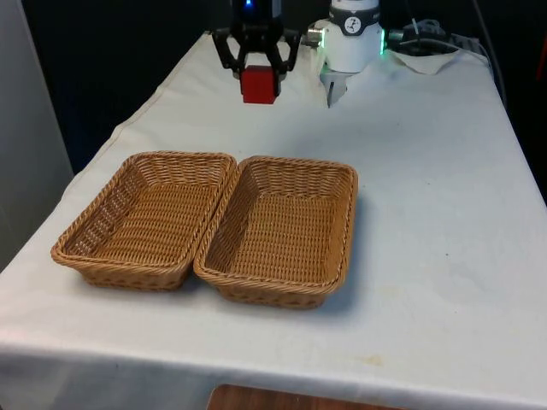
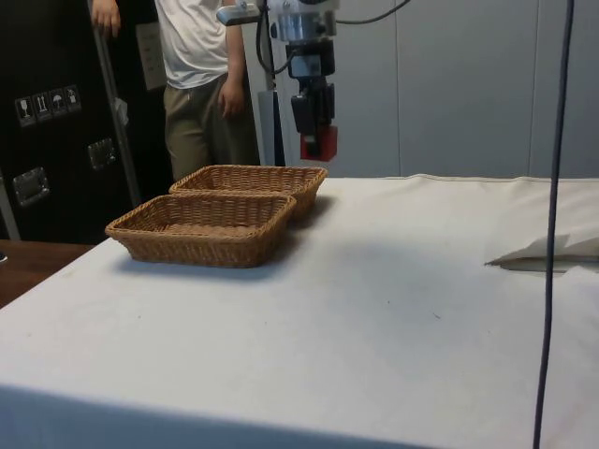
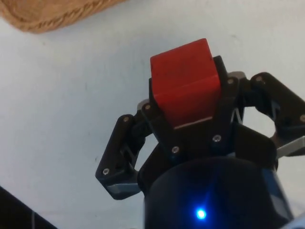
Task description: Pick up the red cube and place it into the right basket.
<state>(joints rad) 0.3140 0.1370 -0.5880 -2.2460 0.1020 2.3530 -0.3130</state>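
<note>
My gripper (image 1: 258, 79) is shut on the red cube (image 1: 258, 84) and holds it in the air above the far part of the table, beyond the two wicker baskets. In the side view the red cube (image 2: 320, 143) hangs under the black gripper (image 2: 316, 140), well above the cloth and just past the far basket's rim. Up close the red cube (image 3: 185, 82) sits pinched between the two black fingers (image 3: 222, 90). The basket on the front view's right (image 1: 346, 224) lies beside the left basket (image 1: 102, 209), their long sides touching.
A person (image 2: 201, 75) in a white shirt stands behind the baskets in the side view. A crumpled white cloth or paper (image 1: 427, 58) lies at the far right of the table. A black cable (image 2: 554, 224) hangs down in the side view.
</note>
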